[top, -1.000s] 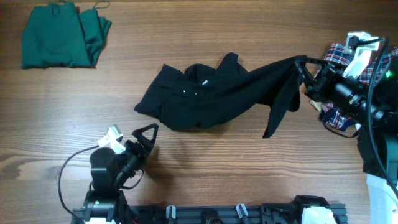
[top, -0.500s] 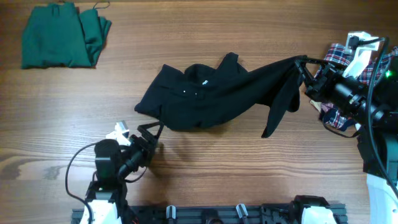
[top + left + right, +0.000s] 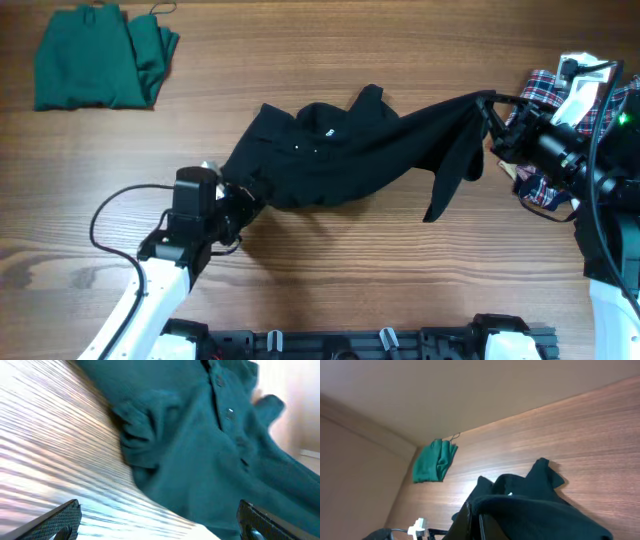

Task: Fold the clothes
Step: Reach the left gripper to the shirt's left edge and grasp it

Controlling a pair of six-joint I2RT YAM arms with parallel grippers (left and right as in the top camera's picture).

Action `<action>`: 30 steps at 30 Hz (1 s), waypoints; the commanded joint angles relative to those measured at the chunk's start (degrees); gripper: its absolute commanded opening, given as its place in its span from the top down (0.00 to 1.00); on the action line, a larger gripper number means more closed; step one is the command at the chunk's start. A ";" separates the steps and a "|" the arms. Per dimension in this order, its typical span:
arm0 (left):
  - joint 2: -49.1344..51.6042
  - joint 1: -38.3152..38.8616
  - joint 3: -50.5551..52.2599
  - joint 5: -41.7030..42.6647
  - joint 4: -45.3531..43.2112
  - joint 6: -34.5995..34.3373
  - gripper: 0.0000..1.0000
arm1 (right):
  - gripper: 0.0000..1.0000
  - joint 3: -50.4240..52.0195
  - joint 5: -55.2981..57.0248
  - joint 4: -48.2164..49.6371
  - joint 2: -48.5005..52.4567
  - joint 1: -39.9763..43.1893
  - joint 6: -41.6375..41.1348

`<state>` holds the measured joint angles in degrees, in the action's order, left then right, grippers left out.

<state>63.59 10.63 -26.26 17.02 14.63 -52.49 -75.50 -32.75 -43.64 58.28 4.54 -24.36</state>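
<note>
- the left tool point(image 3: 238, 197) hangs low over the bench point(image 3: 400, 270) with its fingers spread wide and nothing between them; in its wrist view they frame the near edge of the black shirt point(image 3: 330, 150).
- that edge lies bunched and wrinkled just ahead of the tool, with the button placket running away from it.
- the right tool point(image 3: 490, 108) is pressed together on a far-right corner of the shirt and holds it off the bench, so the cloth sags from the grip and a flap dangles below.
- the rest of the shirt lies crumpled at mid-bench, collar up.
- a green garment point(image 3: 95, 55) sits folded at the far left corner, well apart; a plaid garment point(image 3: 543, 88) lies under the right arm, seemingly waiting its turn.
- step in hand, as i read it: getting a second grip so the shirt can be spread flat before any fold.
- the next move calls for the left tool to go down onto the bunched edge and pinch one layer, then both tools pull apart.
</note>
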 commanded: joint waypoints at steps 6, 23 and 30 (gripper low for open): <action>8.15 0.39 -1.77 -5.60 -4.87 5.66 0.01 | 0.96 -1.09 1.51 -0.09 1.05 -0.17 1.22; 19.19 0.42 -6.43 0.74 -8.79 5.55 0.00 | 0.96 -1.09 3.23 -0.96 1.62 -0.17 1.84; 20.96 0.42 -6.45 3.08 -11.08 5.57 0.27 | 0.96 -1.09 3.23 -0.98 1.62 -0.17 1.77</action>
<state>83.83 10.79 -31.79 18.61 3.99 -46.63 -75.50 -30.35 -44.95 59.83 4.54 -23.73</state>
